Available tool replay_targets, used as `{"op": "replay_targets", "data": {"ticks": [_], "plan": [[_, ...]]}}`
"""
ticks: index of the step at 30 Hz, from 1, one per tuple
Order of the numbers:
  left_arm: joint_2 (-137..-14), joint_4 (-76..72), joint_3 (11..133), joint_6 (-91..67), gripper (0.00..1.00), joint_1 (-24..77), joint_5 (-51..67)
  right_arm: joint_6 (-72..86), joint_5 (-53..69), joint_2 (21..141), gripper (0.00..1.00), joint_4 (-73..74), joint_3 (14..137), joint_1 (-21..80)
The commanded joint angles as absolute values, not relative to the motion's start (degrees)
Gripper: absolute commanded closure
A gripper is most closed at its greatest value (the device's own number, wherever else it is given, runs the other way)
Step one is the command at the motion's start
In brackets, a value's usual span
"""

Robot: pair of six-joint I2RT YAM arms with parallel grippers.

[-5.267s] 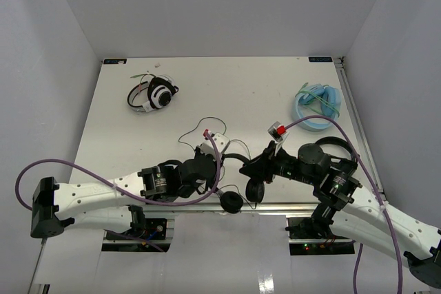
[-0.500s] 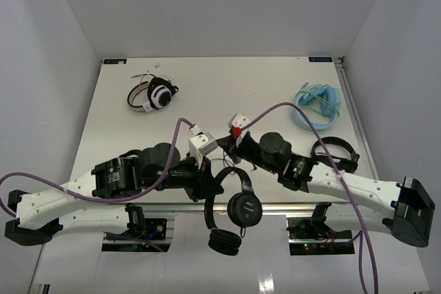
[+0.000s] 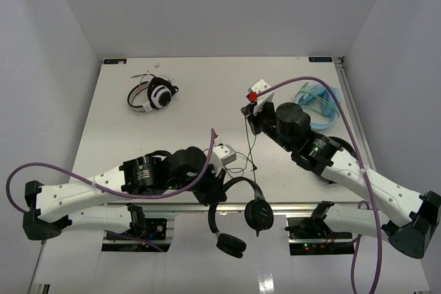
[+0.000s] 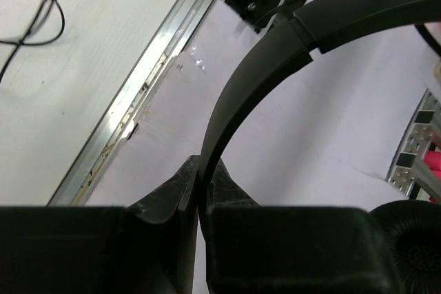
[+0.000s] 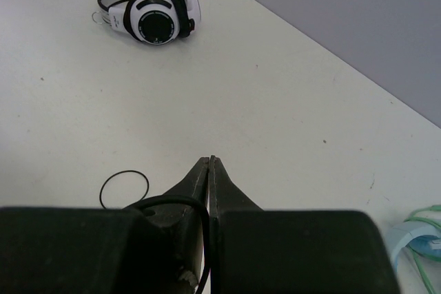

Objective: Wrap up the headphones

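The black headphones (image 3: 238, 201) hang past the table's near edge, with one earcup (image 3: 258, 215) above the other (image 3: 231, 244). My left gripper (image 3: 218, 189) is shut on their thin headband (image 4: 255, 74), which rises from between the jaws in the left wrist view; an earcup (image 4: 413, 239) shows at the lower right. The thin black cable (image 3: 249, 146) runs from the headphones up to my right gripper (image 3: 247, 111). That gripper (image 5: 210, 161) is shut on the cable (image 5: 204, 222) above the table's middle. A loop of cable (image 5: 101, 193) lies on the table below it.
The white-and-black headphones (image 3: 153, 94) lie at the far left, also in the right wrist view (image 5: 155, 15). A pale blue pair with green cable (image 3: 317, 101) lies at the far right. Another black pair (image 3: 344, 145) is mostly hidden under my right arm. The table's metal edge rail (image 4: 145, 84) runs by my left gripper.
My right gripper has moved away from the near edge, drawing the cable out. My left gripper and the headphones have shifted toward the near side. Earlier the headphones hung at the table edge.
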State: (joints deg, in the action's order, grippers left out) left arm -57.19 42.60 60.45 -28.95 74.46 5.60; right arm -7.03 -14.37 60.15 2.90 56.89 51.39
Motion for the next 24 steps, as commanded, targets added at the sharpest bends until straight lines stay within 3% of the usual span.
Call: {"op": "replay_targets", "data": {"ticks": [1,11,24], "plan": [[-57.82,42.57,60.16,-27.9,1.0,74.53,6.18,-9.23,-17.61,63.05,0.92,8.02,63.25,50.45],[-57.44,61.18,64.59,-40.83,1.0,74.44,-24.48,-4.74,-16.24,63.97,0.92,21.93,71.53,50.38],[-66.7,68.44,67.21,-45.25,1.0,74.53,-31.08,-1.97,-3.37,57.02,0.92,23.59,71.57,50.45]]}}
